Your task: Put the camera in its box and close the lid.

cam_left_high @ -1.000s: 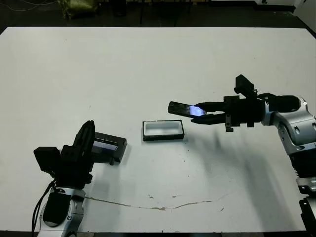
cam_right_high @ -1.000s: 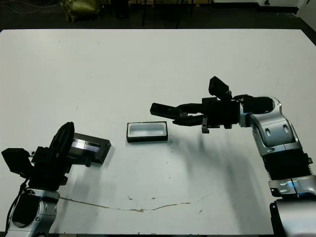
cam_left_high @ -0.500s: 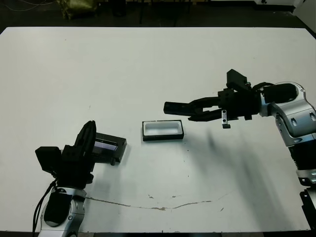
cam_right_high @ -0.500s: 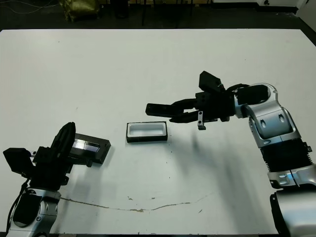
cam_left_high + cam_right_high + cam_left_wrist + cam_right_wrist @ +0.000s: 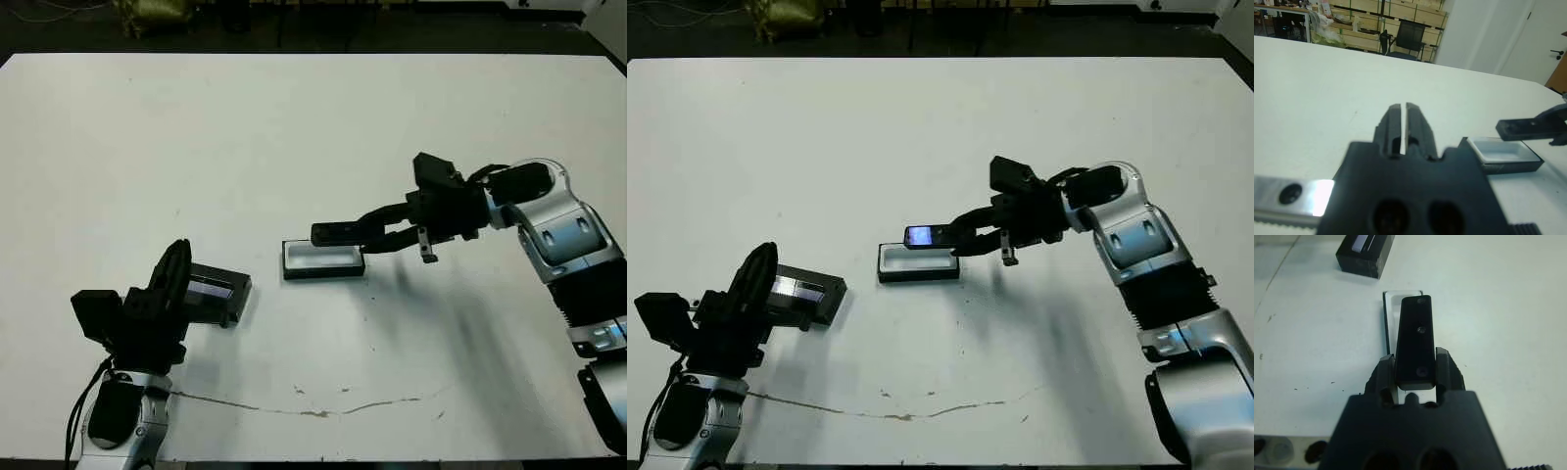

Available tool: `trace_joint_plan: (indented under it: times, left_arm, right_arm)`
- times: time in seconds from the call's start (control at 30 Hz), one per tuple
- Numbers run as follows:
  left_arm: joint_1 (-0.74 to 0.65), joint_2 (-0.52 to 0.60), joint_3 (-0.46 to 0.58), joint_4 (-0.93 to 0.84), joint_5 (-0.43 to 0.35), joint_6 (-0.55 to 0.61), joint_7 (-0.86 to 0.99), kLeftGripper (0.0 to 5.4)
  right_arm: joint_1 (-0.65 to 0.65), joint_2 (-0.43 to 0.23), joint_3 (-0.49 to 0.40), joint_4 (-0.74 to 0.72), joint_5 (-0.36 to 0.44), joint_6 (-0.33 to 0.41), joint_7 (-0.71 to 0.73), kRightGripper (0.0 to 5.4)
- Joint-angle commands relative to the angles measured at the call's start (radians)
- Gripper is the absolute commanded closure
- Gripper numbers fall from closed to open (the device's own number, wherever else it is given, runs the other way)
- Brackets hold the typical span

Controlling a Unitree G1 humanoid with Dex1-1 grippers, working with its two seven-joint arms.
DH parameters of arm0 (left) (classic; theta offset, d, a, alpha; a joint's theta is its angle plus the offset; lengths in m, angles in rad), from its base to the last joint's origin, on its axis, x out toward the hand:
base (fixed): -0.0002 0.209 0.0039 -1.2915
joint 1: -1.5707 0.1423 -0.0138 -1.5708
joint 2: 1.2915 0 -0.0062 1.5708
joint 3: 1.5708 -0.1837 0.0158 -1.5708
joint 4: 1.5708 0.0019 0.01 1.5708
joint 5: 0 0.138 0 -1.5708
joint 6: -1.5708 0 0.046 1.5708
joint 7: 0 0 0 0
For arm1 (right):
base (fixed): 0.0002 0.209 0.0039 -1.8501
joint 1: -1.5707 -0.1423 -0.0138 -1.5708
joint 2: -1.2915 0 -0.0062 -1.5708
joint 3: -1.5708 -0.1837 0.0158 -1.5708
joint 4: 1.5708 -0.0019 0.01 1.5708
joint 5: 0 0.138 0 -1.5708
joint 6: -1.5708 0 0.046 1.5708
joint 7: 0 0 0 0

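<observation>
The white table point(image 5: 313, 127) carries the open box point(image 5: 323, 258) near its centre. The lid point(image 5: 214, 292) lies well apart at the box's 9 o'clock. The right gripper point(image 5: 364, 233) clamps one end of the camera point(image 5: 336, 233), holding it level just above the box. The left gripper point(image 5: 1403, 117), fingers nearly together and empty, sits beside the lid.

Silver-grey jointed arms, black wrists, black fingers point(image 5: 387, 227), dark cables.

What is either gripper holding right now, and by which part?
The right gripper clamps the slim black camera bar by one end; the left gripper holds nothing.
</observation>
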Motion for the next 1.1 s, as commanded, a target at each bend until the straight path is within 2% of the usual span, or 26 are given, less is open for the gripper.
trace_joint_plan:
  times: [0.03, 0.2, 0.53, 0.7, 0.83, 0.93, 1.03, 1.1]
  left_arm:
    - [0.017, 0.000, 0.001, 0.005, 0.004, 0.011, 0.004, 5.40]
    - [0.018, 0.001, 0.003, 0.007, 0.004, 0.011, 0.004, 5.40]
    - [0.020, -0.004, -0.002, 0.005, 0.002, 0.017, 0.008, 5.40]
    - [0.023, -0.007, -0.003, 0.005, 0.000, 0.014, 0.007, 5.40]
    - [0.025, -0.009, -0.004, 0.001, 0.007, 0.017, 0.012, 5.40]
    - [0.025, -0.009, -0.003, 0.003, 0.003, 0.016, 0.009, 5.40]
    - [0.025, -0.009, -0.005, 0.002, 0.003, 0.016, 0.007, 5.40]
    - [0.025, -0.011, -0.007, -0.002, 0.002, 0.023, 0.010, 5.40]
  right_arm:
    - [-0.006, 0.003, 0.016, -0.012, -0.022, 0.006, -0.003, 4.85]
    - [-0.011, 0.006, 0.028, -0.013, -0.024, 0.035, 0.018, 4.85]
    - [-0.028, 0.001, 0.075, -0.033, -0.100, -0.002, 0.008, 4.85]
    - [-0.047, 0.015, 0.088, 0.000, -0.102, 0.003, 0.033, 4.85]
    - [-0.063, 0.026, 0.101, 0.034, -0.116, -0.025, 0.047, 4.85]
    - [-0.079, 0.039, 0.112, 0.068, -0.126, -0.003, 0.058, 4.85]
    - [-0.085, 0.051, 0.115, 0.103, -0.142, -0.080, 0.048, 4.85]
    - [-0.093, 0.060, 0.117, 0.121, -0.153, -0.086, 0.044, 4.85]
